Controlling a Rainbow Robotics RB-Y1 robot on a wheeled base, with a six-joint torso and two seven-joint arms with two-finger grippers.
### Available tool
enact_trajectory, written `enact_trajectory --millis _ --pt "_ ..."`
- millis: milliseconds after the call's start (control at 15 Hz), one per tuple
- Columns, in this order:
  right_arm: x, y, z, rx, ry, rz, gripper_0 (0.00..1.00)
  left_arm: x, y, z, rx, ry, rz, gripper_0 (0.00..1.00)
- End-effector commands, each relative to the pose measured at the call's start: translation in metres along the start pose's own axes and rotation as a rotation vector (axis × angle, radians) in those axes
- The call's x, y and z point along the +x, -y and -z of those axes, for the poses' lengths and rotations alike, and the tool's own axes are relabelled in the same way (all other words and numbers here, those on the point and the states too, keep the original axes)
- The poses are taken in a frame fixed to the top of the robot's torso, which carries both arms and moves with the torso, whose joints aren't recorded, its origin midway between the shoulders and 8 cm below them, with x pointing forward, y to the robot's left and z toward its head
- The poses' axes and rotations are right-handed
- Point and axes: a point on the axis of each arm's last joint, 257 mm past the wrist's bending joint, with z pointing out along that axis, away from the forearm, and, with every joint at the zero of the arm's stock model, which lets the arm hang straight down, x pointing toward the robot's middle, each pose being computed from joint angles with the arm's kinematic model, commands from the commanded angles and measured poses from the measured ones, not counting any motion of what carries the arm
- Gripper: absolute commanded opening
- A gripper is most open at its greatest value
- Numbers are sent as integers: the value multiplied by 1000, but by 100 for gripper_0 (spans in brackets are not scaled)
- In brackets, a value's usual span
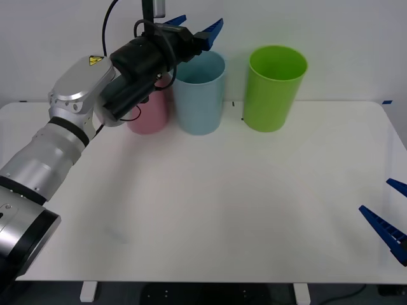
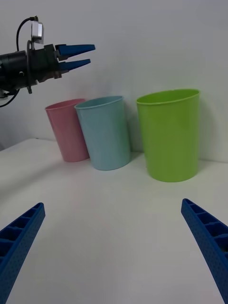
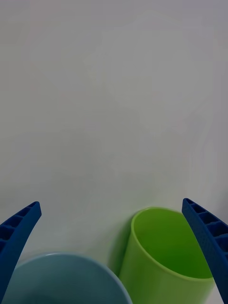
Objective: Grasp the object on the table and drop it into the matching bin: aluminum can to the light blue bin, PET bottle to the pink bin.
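My left gripper hangs open above the rim of the light blue bin, with nothing between its fingers. It also appears, open, in the right wrist view, above the pink bin and the light blue bin. In the left wrist view the open left gripper looks down on the light blue bin's rim. The pink bin stands just left of the blue one, partly behind my left arm. The aluminum can is out of view. My right gripper waits open at the table's right front edge.
A green bin stands right of the light blue bin at the back of the white table. A white wall rises close behind the bins. My left arm reaches across the table's left side.
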Motion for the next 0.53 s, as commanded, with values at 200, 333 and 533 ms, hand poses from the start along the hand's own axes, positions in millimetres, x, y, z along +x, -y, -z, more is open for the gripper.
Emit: enact_trajectory --millis 200,333,533 --pt "0 0 0 0 0 0 100 3 -24 72 -21 39 2 100" --pt "0 0 0 0 0 0 100 4 -36 108 -44 52 -6 100" --pt "0 0 0 0 0 0 100 3 -49 164 -67 62 -28 100"
